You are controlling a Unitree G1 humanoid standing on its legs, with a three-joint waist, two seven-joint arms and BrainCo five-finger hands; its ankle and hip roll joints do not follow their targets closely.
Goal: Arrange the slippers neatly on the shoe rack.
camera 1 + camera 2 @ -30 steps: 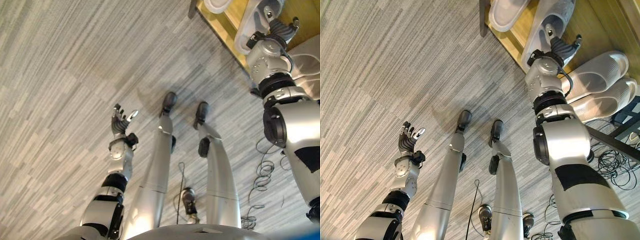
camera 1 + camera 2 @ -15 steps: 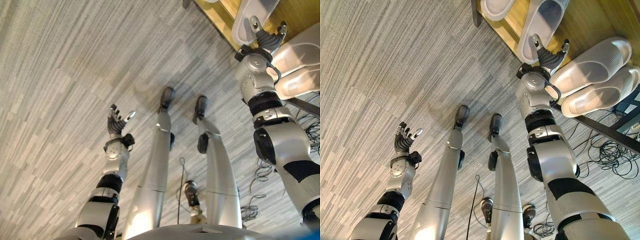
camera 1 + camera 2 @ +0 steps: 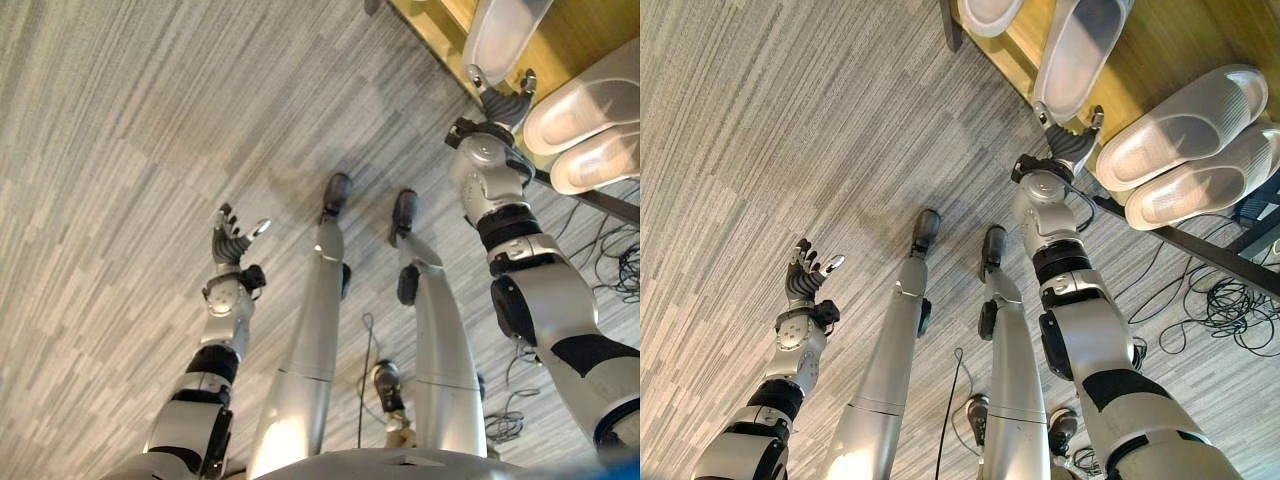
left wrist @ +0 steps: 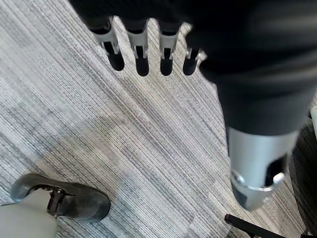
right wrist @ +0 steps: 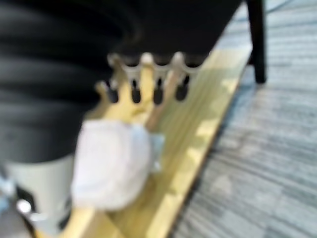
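A wooden shoe rack (image 3: 1160,40) stands at the upper right with several pale slippers on it. One grey-white slipper (image 3: 1080,55) lies with its heel at the rack's front edge. My right hand (image 3: 1068,145) is at that heel, open, with fingers spread and the thumb apart. The right wrist view shows the slipper's heel (image 5: 111,163) on the wooden shelf (image 5: 198,124) just past the straight fingers (image 5: 148,84). A pair of white slippers (image 3: 1180,125) lies side by side further right. My left hand (image 3: 805,280) hangs open over the floor at the lower left, holding nothing.
Another pale slipper (image 3: 988,12) lies at the rack's left end, by its dark leg (image 3: 950,25). Grey striped carpet (image 3: 790,120) spreads left of the rack. Loose cables (image 3: 1210,300) lie on the floor under the rack's right part.
My right hand has drawn back from over the grey-white slipper to its heel at the rack's edge. The whole view has shifted with the camera. The left hand has stayed open.
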